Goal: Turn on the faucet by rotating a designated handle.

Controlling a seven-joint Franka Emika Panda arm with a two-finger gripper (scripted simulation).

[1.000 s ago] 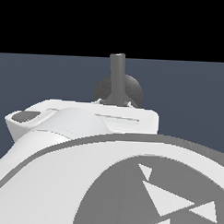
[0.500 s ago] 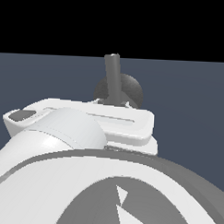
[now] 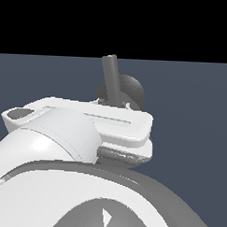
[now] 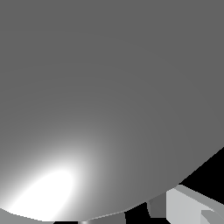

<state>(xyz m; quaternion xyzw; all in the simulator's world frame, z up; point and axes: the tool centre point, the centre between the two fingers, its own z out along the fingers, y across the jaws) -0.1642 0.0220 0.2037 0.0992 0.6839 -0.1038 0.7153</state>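
In the exterior view the faucet shows as a dark rounded knob [image 3: 130,90] behind my arm. The handle [image 3: 110,80], a straight grey rod with a blunt flat tip, rises in front of the knob and leans slightly toward the exterior view's left. My white gripper [image 3: 116,105] sits right at the rod's base, and its broad hand body [image 3: 91,124] hides the fingers. In the wrist view a shiny grey faucet surface [image 4: 109,87] fills nearly the whole frame at very close range, with one white finger [image 4: 188,208] at the edge. Whether anything is held cannot be seen.
My own arm link [image 3: 60,197], white with a grey band, fills the lower part of the exterior view and blocks the faucet's base. A flat dark blue-grey floor [image 3: 195,114] stretches behind, under a black background.
The rod's tip has leaned a little toward the exterior view's left. My hand has shifted toward the exterior view's left and turned, showing more of its underside.
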